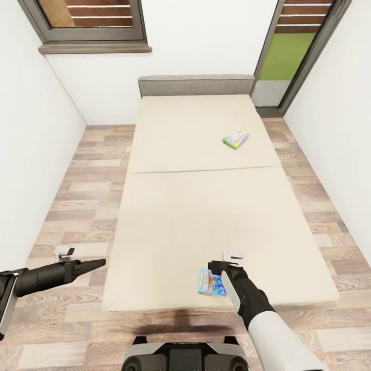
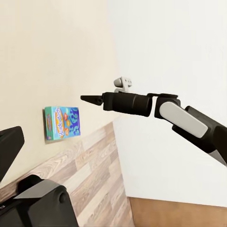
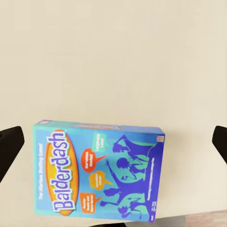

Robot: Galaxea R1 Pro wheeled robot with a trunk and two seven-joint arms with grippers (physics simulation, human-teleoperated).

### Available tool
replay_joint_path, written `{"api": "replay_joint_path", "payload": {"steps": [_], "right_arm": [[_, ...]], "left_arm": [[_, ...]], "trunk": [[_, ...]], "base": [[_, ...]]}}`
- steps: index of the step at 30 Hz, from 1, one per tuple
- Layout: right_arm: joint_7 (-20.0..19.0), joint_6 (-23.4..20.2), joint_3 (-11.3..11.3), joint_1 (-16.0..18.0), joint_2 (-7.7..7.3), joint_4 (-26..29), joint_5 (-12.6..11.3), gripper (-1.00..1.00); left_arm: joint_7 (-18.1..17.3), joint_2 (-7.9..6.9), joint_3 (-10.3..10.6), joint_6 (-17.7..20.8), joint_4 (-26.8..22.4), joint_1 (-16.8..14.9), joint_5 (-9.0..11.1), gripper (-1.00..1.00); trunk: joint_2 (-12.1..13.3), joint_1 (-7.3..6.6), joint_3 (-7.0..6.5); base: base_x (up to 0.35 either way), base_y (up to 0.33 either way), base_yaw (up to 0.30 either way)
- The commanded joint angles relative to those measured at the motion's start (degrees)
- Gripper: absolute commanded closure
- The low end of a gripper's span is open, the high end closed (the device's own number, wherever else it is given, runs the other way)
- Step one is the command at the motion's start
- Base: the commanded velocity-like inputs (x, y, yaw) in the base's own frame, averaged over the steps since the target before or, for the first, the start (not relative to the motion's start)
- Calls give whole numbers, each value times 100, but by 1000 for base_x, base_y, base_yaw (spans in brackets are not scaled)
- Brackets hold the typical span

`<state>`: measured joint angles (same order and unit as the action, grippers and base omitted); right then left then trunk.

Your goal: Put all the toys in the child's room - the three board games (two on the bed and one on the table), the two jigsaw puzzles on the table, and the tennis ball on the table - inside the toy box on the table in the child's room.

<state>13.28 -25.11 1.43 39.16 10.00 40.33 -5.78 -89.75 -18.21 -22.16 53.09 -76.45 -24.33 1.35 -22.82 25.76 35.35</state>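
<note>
A blue Balderdash board game (image 1: pixel 211 282) lies flat on the bed (image 1: pixel 196 216) near its front edge; the left wrist view shows the same box (image 2: pixel 63 122) and so does the right wrist view (image 3: pixel 97 170). My right gripper (image 1: pixel 220 266) hovers just above it, open, its dark fingers (image 3: pixel 9 146) spread wider than the box. From the side, the right gripper (image 2: pixel 91 99) clears the mattress. A second board game (image 1: pixel 236 138), pale with a green edge, lies far back on the right of the bed. My left gripper (image 1: pixel 100 264) hangs over the floor left of the bed, holding nothing.
White walls close in on both sides, with strips of wood-plank floor (image 1: pixel 77 206) left and right of the bed. The grey headboard (image 1: pixel 196 85) backs onto the far wall between a window (image 1: pixel 90 20) and a glazed door (image 1: pixel 293 51). My base (image 1: pixel 185 355) stands at the bed's foot.
</note>
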Motion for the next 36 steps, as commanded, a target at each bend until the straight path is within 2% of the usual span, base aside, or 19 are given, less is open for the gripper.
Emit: {"api": "replay_joint_path", "payload": {"steps": [1, 36], "right_arm": [[52, -20, 15, 3, 0, 9, -61, -100], [52, -11, 15, 4, 0, 10, -63, -100]], "left_arm": [[-25, -1, 0, 61, -1, -2, -4, -100], [-25, 19, 10, 61, -2, -2, -47, -100]], "trunk": [[-9, 3, 17], [-9, 3, 348]], "base": [[0, 0, 0], [0, 0, 0]]}}
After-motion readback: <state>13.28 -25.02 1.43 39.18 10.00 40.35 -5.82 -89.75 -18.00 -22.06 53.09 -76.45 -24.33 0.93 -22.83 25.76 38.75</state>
